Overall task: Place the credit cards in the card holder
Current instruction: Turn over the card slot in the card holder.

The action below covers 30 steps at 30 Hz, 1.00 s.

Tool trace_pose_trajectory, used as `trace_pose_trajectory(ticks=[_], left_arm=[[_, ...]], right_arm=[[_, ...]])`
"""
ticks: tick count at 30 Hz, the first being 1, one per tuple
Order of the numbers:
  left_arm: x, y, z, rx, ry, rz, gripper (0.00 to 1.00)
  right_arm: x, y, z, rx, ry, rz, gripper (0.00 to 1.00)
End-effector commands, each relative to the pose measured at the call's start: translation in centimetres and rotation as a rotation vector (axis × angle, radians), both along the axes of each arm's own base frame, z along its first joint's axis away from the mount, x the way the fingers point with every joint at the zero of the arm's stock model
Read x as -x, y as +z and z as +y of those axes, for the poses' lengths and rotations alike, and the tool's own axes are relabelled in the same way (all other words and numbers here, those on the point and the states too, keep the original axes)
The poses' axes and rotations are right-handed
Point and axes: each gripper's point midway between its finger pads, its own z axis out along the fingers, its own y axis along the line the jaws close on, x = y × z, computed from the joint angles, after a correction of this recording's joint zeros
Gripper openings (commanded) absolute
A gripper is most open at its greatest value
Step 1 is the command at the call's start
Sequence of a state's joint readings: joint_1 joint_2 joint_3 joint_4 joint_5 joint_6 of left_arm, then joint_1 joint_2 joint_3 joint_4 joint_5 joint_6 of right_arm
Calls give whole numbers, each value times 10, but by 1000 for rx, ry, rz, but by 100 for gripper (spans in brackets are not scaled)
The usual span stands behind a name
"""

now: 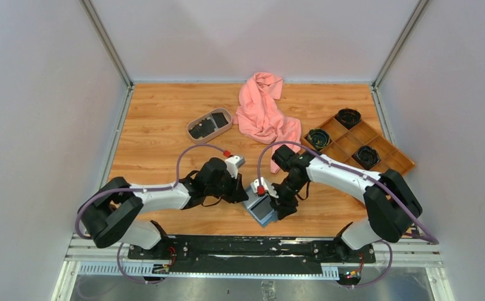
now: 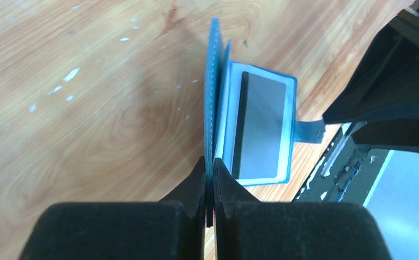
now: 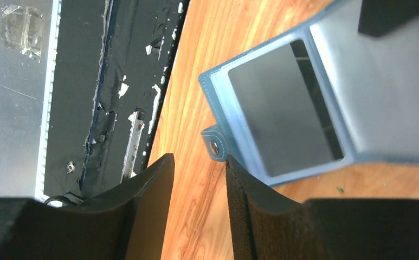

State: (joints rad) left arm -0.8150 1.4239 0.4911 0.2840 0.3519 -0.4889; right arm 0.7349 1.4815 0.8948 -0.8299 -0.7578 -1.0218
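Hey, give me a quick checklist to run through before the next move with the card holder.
1. Grip of left hand on card holder cover: ok.
2. Holder open, pockets exposed: ok.
3. The right hand open and empty: ok.
4. One card inside a pocket: ok.
5. Other credit cards out of the oval tray: not ok.
6. A free pocket available: cannot tell.

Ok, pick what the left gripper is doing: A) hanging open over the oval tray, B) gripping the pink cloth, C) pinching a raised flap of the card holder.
C: the left wrist view shows the left gripper closed on the upright flap of the card holder.
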Motion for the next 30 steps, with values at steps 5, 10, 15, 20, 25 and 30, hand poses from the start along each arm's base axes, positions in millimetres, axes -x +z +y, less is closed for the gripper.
trace_pose_trajectory(ticks=[5, 10, 15, 20, 25, 30], left_arm=[[-26, 3, 49, 66, 532, 56, 0], [-33, 3, 63, 105, 713, 59, 0], [-33, 13, 64, 155, 775, 32, 0], [-29, 12, 65, 160, 787, 29, 0], [-28, 12, 65, 172, 805, 37, 0], [-29, 18, 68, 209, 835, 26, 0]], right_arm=[[-20, 24, -8, -67, -90, -54, 44], [-27, 26, -7, -73, -127, -78, 44], [-37, 31, -7, -79, -175, -104, 43], [-49, 42, -8, -112, -236, -120, 43], [-66, 60, -9, -149, -298, -160, 43], [-90, 98, -7, -193, -445, -133, 51]])
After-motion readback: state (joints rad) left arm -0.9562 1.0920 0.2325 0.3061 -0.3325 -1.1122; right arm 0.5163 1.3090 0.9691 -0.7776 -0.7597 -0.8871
